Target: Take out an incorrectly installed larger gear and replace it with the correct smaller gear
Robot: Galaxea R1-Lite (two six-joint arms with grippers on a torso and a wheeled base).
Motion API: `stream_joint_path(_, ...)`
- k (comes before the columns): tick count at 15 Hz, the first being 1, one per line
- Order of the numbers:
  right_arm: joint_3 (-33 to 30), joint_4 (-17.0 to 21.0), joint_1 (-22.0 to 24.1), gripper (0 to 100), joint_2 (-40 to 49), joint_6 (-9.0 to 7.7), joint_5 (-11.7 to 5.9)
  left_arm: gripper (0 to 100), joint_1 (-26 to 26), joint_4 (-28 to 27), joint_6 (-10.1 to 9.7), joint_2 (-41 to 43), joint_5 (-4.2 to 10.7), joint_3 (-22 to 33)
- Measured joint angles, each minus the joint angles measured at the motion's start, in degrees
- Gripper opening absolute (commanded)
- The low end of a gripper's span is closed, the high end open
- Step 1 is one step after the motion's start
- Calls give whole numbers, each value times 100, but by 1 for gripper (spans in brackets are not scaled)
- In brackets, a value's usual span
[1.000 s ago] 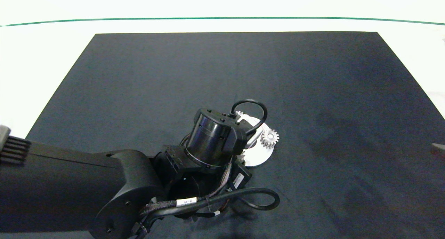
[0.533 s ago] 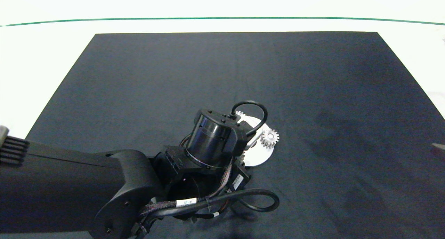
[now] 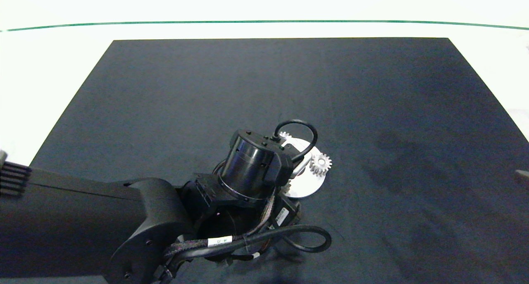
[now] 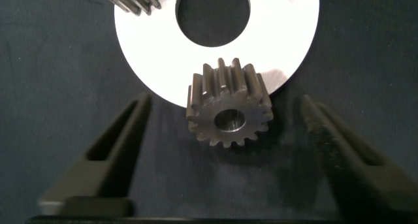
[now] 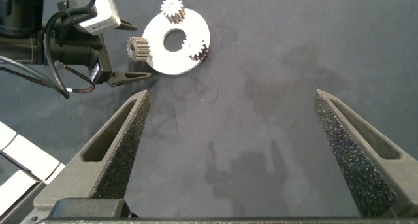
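The larger gear (image 4: 227, 114) stands at the rim of a white disc (image 4: 150, 54) with a round centre hole. My left gripper (image 4: 225, 103) is open, one finger on each side of this gear and neither touching it. In the head view the left arm (image 3: 252, 166) covers that gear except a few teeth (image 3: 286, 187). Two small gears (image 5: 173, 7) (image 5: 196, 49) sit on the disc (image 5: 166, 62), and the larger gear (image 5: 138, 49) is between the left fingers (image 5: 127, 76). A loose smaller gear is out of view. My right gripper (image 5: 232, 96) hangs open high over the mat.
A black mat (image 3: 372, 110) covers the white table, with a green line (image 3: 264, 22) along the far side. One small gear (image 3: 320, 164) sits at the disc's right edge (image 3: 310, 187). The right arm only shows at the right edge (image 3: 521, 176).
The left arm has shifted very slightly toward the picture's lower left. Disc and gears have stayed in place.
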State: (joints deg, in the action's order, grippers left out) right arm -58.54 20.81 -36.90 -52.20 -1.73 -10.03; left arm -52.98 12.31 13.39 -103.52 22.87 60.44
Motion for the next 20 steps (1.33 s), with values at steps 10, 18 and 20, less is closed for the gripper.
stream_joint_path(10, -9, 5, 5, 100, 30, 0, -2, 100, 128, -800, -51, 1011, 0, -267)
stream_joint_path(18, 0, 16, 11, 100, 69, 26, -2, 100, 179, -766, -63, 895, -2, 129)
stream_joint_path(20, 0, 18, 11, 100, 79, 28, -2, 100, 174, -763, -57, 829, 0, 210)
